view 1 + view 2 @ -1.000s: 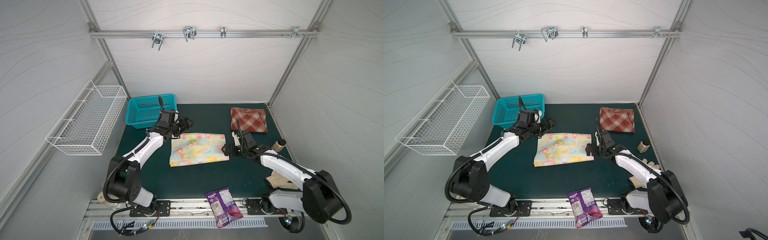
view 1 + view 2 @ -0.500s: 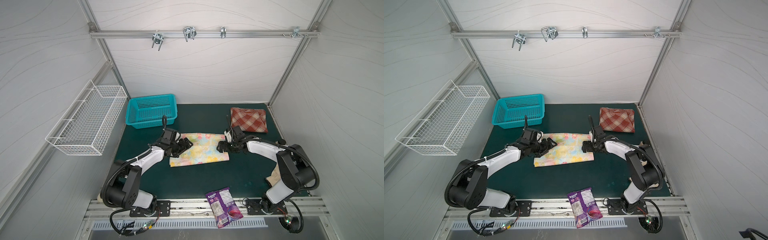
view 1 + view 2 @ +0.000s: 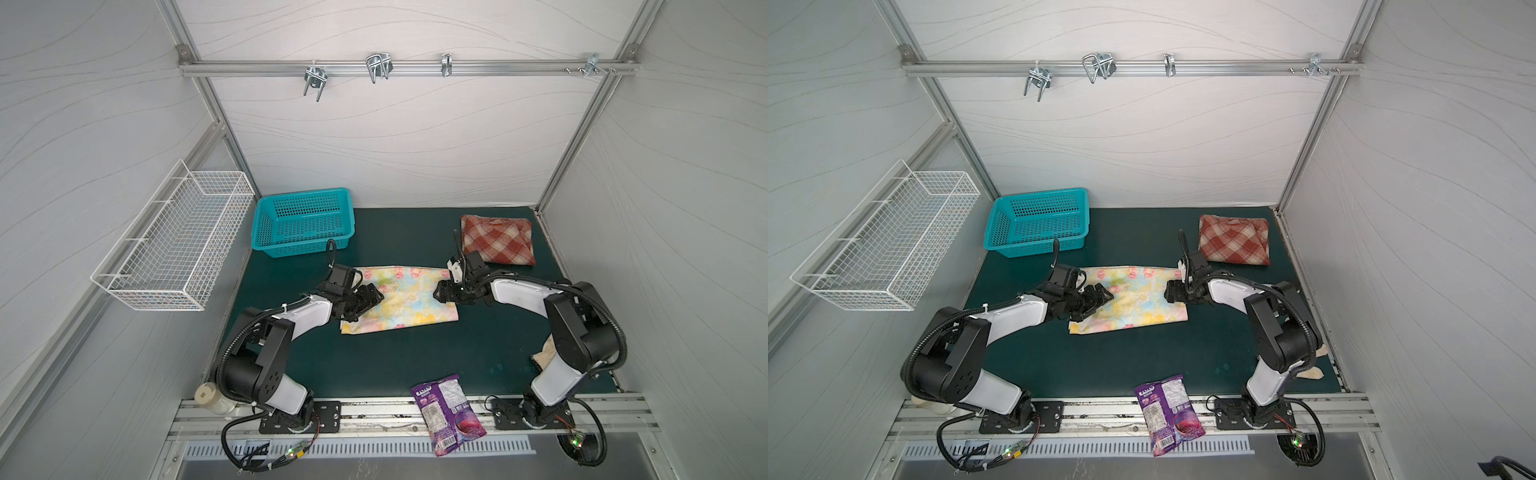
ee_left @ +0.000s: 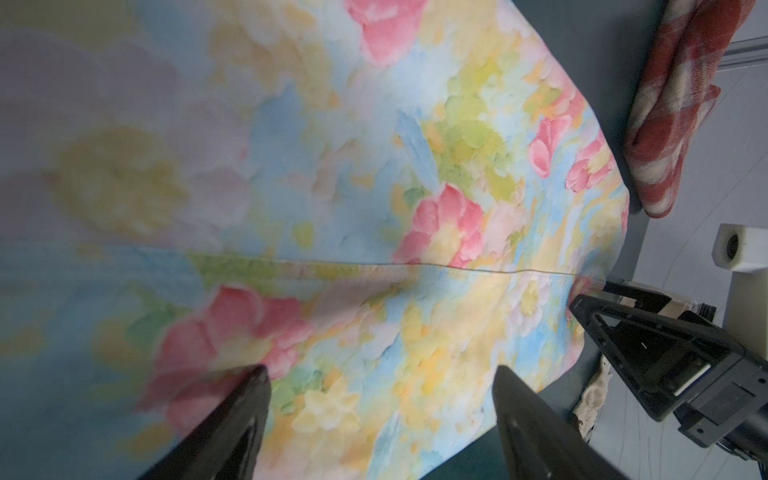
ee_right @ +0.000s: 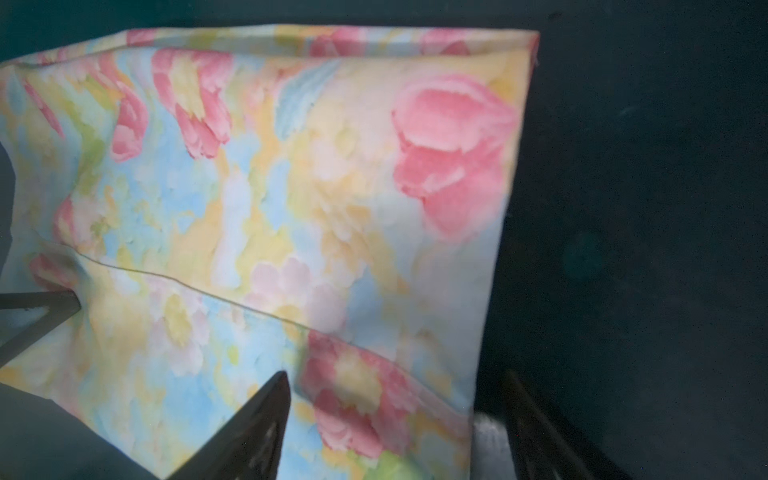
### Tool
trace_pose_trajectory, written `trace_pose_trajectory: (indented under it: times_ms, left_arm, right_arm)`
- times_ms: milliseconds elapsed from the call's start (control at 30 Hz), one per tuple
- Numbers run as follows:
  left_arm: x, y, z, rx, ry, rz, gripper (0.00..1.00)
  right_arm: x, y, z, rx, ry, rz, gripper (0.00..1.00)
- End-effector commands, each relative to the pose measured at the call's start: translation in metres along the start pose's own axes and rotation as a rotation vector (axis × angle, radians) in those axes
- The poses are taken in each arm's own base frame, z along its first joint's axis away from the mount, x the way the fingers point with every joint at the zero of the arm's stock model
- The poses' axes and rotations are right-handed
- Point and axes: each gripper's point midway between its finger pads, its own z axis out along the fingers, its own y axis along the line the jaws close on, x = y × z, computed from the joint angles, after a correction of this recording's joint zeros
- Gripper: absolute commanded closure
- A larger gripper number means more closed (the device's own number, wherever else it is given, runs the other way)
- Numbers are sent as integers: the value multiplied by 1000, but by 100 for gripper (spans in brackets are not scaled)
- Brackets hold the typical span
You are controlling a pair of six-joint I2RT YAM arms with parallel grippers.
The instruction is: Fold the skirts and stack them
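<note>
Left wrist view shows the pastel yellow-blue pink-flowered cloth skirt (image 4: 374, 199) flat on the dark green tabletop (image 3: 395, 365), judged light and limp, best pinched at its side edges, near which left fingers (image 4: 232, 419) and right fingers (image 5: 257, 419) stand apart, empty

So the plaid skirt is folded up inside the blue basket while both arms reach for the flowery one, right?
Not quite: the plaid skirt lies folded on the green mat at the back right, outside the basket, as both top views show. The rest is right.
</note>
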Motion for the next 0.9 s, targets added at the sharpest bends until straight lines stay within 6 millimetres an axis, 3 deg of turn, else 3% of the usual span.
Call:
trace_pose_trajectory:
  times_ms: [0, 233, 567, 700, 867]
  left_arm:
    - [-2, 9, 0, -36, -23, 13, 16]
    - [-3, 8, 0, -33, -23, 13, 16]
    - [-4, 7, -4, -33, -34, 19, 16]
    - [-6, 3, -7, -26, -42, 26, 16]
    - [-12, -9, -14, -2, -53, 40, 16]
  right_arm:
    - [13, -4, 15, -15, 65, 36, 26]
    - [23, -11, 26, -9, 85, 67, 46]
    - [25, -10, 35, -85, 105, 143, 100]
    - [16, -3, 24, -134, 76, 151, 100]
    - [-5, -1, -3, -79, 23, 103, 100]
